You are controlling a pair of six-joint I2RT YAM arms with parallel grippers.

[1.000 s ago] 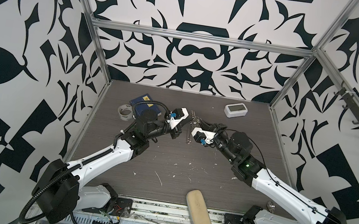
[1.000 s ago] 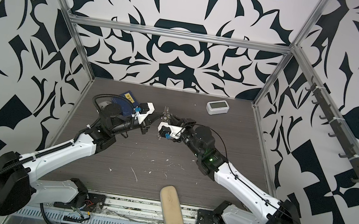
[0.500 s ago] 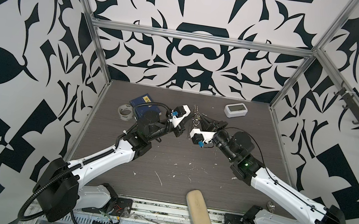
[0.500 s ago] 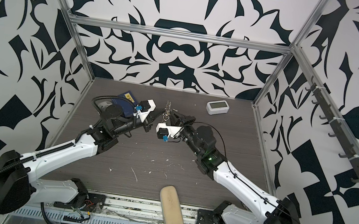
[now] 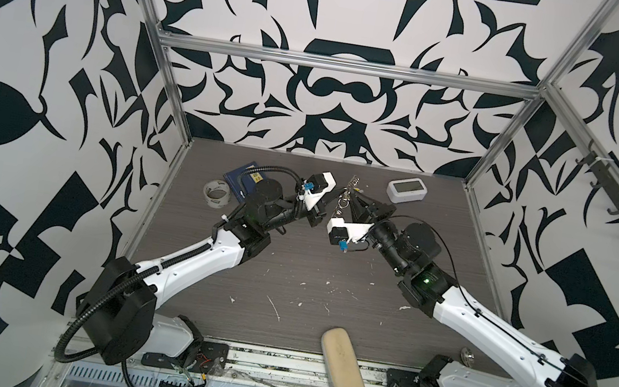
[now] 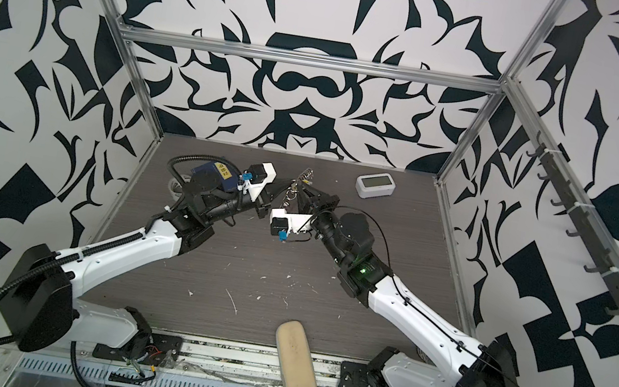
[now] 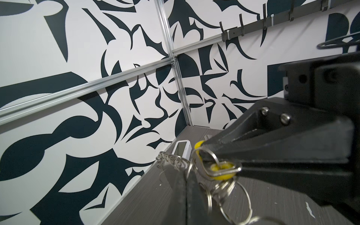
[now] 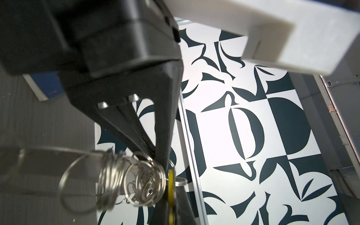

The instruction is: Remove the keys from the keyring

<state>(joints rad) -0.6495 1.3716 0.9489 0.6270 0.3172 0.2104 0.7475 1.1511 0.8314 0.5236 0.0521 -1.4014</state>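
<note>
Keyring of thin silver wire rings (image 8: 144,181) hangs in the air above the dark wood-grain table (image 5: 305,286), near the white box-shaped display unit (image 5: 407,187) and on its left in both top views, stretched between the two arms. Black left gripper (image 8: 155,155) is clamped on one of the rings, likely as an anchor; black right gripper (image 7: 210,157) pinches the small yellow key (image 7: 222,171), seemingly so it can be worked round its coil. Lifting the bunch probably lets the other rings dangle clear
</note>
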